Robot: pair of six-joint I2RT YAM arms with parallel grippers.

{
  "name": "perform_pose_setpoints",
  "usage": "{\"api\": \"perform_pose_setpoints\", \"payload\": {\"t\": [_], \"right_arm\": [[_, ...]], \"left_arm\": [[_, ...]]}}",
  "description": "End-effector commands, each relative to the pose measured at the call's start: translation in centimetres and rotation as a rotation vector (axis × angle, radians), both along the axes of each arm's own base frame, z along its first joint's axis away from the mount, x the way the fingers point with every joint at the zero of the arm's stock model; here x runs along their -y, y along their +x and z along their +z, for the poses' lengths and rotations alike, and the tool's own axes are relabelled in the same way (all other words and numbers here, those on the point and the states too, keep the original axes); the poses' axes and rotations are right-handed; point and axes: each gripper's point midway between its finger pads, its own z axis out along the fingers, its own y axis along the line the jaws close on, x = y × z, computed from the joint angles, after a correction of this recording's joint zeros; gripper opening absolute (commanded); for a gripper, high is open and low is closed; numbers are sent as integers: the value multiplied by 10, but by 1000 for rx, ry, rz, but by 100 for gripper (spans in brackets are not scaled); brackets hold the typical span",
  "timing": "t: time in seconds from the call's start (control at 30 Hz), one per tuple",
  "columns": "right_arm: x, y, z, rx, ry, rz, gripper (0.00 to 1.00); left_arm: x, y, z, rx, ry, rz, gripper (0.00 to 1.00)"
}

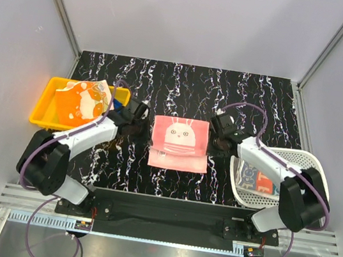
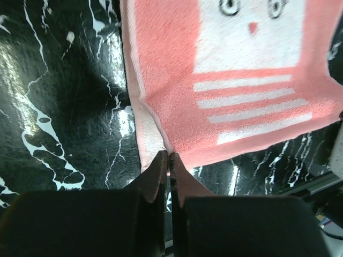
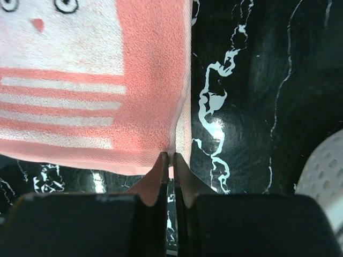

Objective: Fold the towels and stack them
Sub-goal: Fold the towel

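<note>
Black marbled bench fills the cell, and the pink towel lies at its middle, bunny face up. Your left claw is clenched on that towel's left edge, at a corner. Your right claw is clenched the same way on its right edge. To fold well, I judge you should raise both sides together and level, so the cloth does not skew. Then carry the pinched edge across to the opposite edge and lay it flush before letting go. Left of the pink towel, an orange towel sits over a yellow tray. Right of it, a printed towel lies in a white basket.
</note>
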Motion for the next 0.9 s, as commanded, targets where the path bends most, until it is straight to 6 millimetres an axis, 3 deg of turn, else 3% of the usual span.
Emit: {"api": "perform_pose_setpoints", "payload": {"t": [0.0, 0.17, 0.3, 0.6, 0.77, 0.87], "right_arm": [[7, 7, 41, 96, -20, -7, 0], [13, -2, 51, 106, -9, -18, 0], [12, -11, 46, 86, 18, -12, 0], [6, -37, -7, -28, 73, -6, 0], [9, -47, -34, -68, 68, -14, 9], [9, -46, -38, -71, 64, -11, 18]], "left_arm": [[-3, 10, 39, 98, -2, 1, 0], [-6, 5, 50, 126, -16, 8, 0], [-9, -5, 35, 95, -18, 7, 0], [-6, -29, -18, 6, -24, -1, 0], [3, -41, -43, -38, -31, -30, 0], [8, -45, -50, -51, -23, -43, 3]]}}
